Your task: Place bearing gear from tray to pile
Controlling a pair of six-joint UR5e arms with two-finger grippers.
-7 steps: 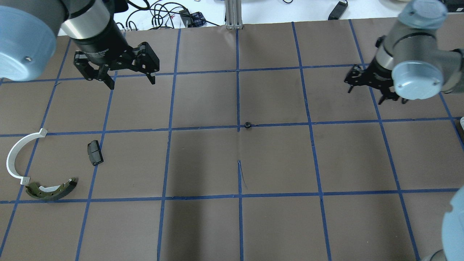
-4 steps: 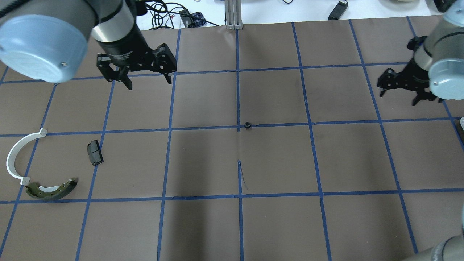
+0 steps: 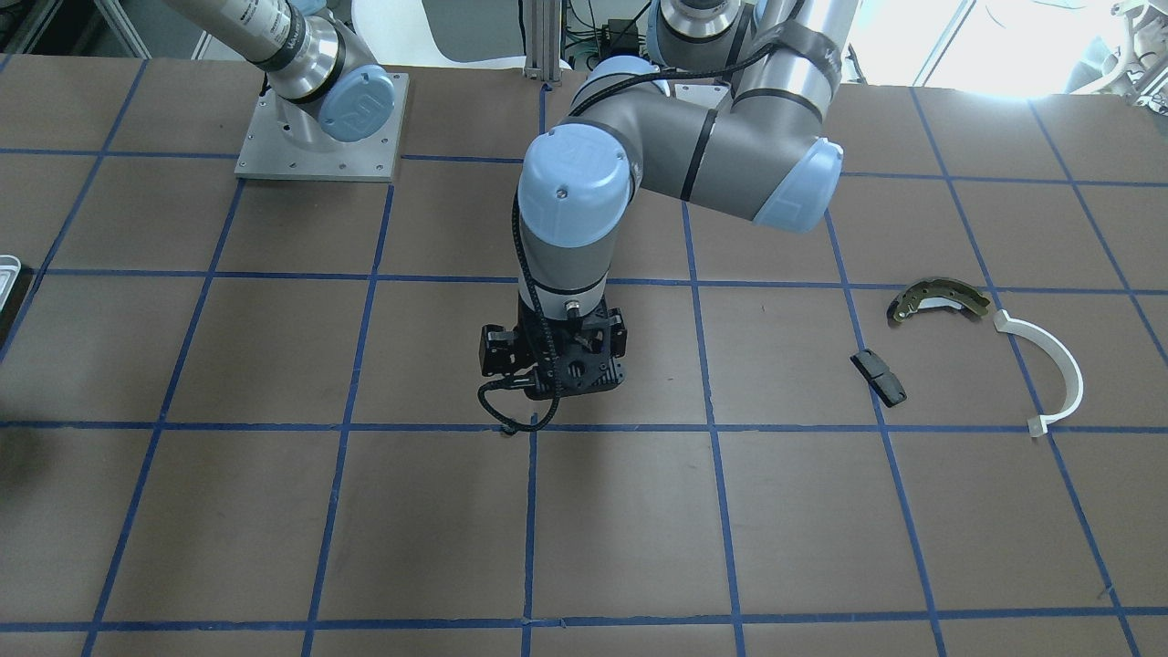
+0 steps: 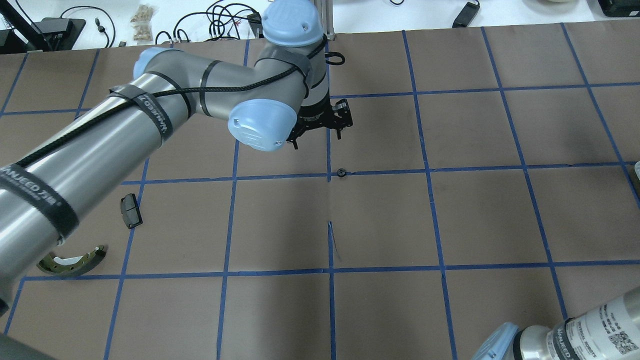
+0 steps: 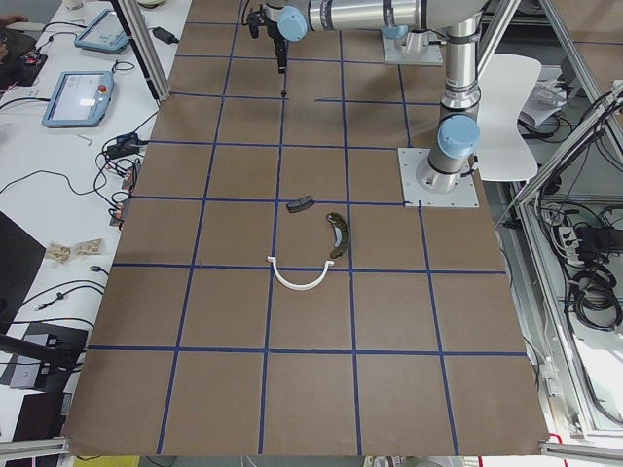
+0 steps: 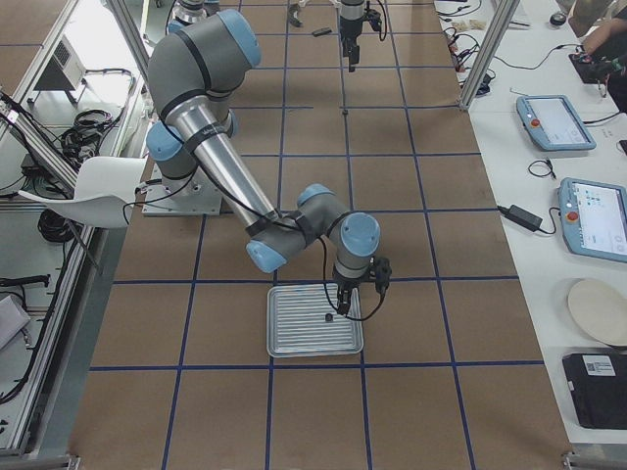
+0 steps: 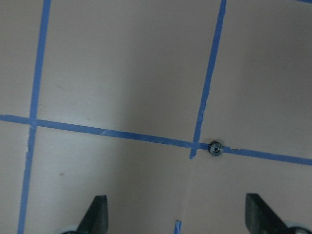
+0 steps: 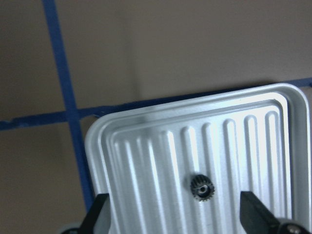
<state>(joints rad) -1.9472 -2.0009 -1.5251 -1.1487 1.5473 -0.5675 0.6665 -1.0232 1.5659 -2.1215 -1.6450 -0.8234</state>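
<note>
Brown paper, ruled into squares by blue tape, covers the table. At the end on the robot's right sits a ribbed silver tray holding 1 small dark gear.

The right claw hangs directly above the tray. Its 2 fingers are spread wide, 1 on each side of the gear, and grip nothing. It looks lined up so that a straight drop would bring the gear between them.

The left claw hovers over the middle of the table, also spread wide and empty. A second gear lies on a crossing of tape lines, just ahead of this claw in its wrist view.

The pile is well apart from both, on the robot's left side. It has 3 loose parts that do not touch:
- a curved olive metal brake shoe
- a small black pad
- a thin white plastic arc

Tray and pile lie at opposite ends of the table. The middle crossing therefore probably serves as a handover spot, with the right arm bringing gears there and the left arm carrying them on. On that reading, neither gear has reached the pile yet.
</note>
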